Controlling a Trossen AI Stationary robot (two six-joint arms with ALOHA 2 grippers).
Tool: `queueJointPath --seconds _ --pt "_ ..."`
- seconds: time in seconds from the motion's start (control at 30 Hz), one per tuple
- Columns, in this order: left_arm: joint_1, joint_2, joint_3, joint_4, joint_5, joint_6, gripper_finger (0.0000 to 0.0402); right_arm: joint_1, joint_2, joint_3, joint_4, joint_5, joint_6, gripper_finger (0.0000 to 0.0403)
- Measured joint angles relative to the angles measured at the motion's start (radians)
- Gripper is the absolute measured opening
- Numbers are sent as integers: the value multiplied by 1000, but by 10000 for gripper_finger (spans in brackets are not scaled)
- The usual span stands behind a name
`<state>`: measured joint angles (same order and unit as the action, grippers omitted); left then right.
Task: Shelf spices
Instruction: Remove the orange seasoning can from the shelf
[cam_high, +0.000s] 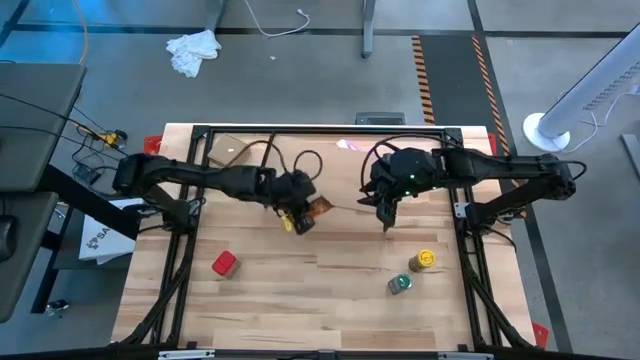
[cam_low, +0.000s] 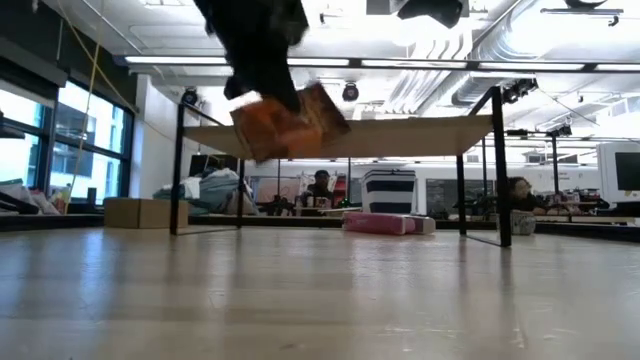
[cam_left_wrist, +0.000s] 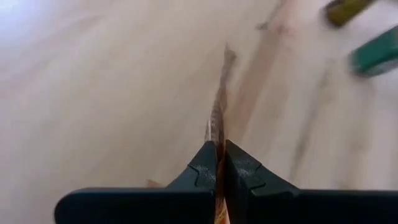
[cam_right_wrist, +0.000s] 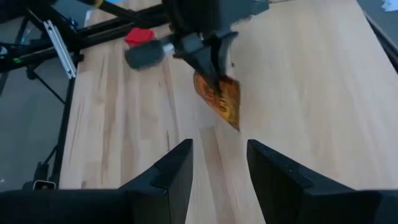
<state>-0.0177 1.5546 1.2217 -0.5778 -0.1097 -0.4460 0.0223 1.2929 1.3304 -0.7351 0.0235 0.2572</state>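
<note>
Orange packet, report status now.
Left gripper shut on orange packet, lifted off the table. Right gripper open, empty, facing it. Shelf ahead, nothing between.

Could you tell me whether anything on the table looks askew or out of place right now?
The orange packet hangs tilted in the air, pinched by one edge in the left pincer. Nothing looks spilled or damaged.

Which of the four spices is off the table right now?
The flat orange-brown packet, pinched in the left end effector and hanging above the wood. The red container, yellow jar and green-lidded jar sit on the table.
</note>
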Motion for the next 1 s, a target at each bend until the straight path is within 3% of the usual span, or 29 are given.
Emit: queueJointPath --seconds 0.07,0.13,0.33,0.57,0.63,0.9,1.0 --pt "-21 -48 0 -7 22 -33 0 0 -17 0 -10 19 5 146" --pt "-59 -103 0 -23 -26 -78 0 0 -29 0 -19 45 13 146" --pt "-255 -248 -80 -30 -406 -373 0 0 -41 0 -25 86 14 146" --pt "-530 -318 -269 -157 -830 -1009 0 -9 -35 0 -10 89 13 146" --pt "-576 -318 -291 -214 -905 -1135 0 -12 -35 0 -1 90 22 146" --pt "-610 -225 -299 -478 -786 -1356 0 -18 -35 0 4 96 89 146" --pt "-635 -182 -299 -491 -780 -1415 0 -18 -35 0 4 97 105 146"
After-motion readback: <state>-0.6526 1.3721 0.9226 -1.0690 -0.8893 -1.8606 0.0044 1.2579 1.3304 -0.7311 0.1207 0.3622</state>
